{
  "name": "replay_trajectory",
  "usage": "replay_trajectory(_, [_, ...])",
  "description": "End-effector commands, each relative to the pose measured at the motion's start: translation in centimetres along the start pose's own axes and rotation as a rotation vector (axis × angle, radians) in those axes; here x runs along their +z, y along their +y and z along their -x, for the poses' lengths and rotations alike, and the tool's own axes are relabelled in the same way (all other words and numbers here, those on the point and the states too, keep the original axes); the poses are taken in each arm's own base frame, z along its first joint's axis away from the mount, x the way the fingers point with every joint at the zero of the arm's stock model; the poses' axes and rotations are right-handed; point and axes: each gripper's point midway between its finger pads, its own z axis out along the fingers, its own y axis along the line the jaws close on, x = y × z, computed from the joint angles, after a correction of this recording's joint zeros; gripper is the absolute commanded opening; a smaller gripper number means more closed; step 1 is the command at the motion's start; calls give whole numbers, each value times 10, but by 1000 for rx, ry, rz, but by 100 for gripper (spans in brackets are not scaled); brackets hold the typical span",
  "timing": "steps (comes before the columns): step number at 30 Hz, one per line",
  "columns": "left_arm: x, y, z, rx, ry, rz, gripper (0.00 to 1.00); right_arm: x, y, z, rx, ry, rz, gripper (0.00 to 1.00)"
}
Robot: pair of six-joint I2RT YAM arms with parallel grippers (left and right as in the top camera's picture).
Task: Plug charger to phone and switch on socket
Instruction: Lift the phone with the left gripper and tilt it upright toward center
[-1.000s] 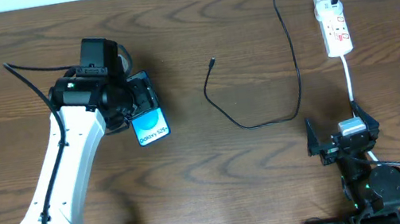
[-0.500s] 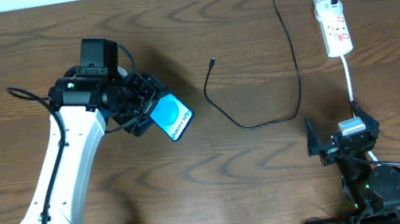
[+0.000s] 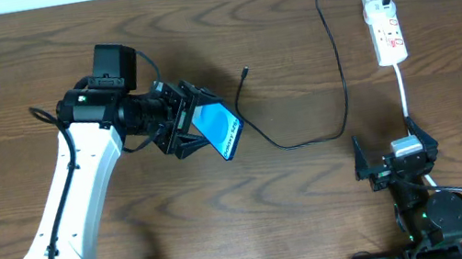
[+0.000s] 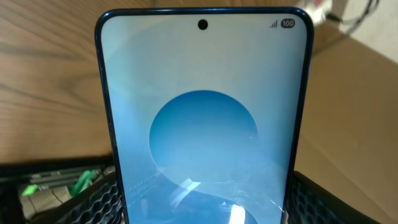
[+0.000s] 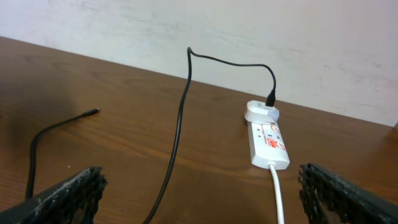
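- The left gripper (image 3: 191,122) clamps the phone (image 3: 220,127) by its lower end, jaws set wide across its width.
- The phone hangs above the table (image 3: 301,221), tilted, blue screen lit, near the middle of the table.
- The charger (image 3: 345,83) lies loose on the table; its small plug (image 3: 243,73) rests just beside the phone, not touching it.
- The charger's other end sits in the socket (image 3: 386,27), at the far right.
- The right gripper (image 3: 390,149) sits near the front right, jaws fully apart, holding nothing.
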Motion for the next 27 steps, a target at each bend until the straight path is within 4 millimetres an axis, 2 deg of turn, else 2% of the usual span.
replay_trajectory(1, [-6, -14, -26, 60, 110, -76, 47, 0, 0, -1, -11, 2, -4, 99])
replay_trajectory(13, [-6, -16, -23, 113, 94, -84, 47, 0, 0, -1, -11, 2, -4, 99])
replay_trajectory(18, [-5, -5, -1, 203, -31, -13, 47, 0, 0, -1, -11, 2, -4, 99])
replay_trajectory(27, [-12, 14, 40, 232, -261, 129, 47, 0, 0, -1, -11, 2, -4, 99])
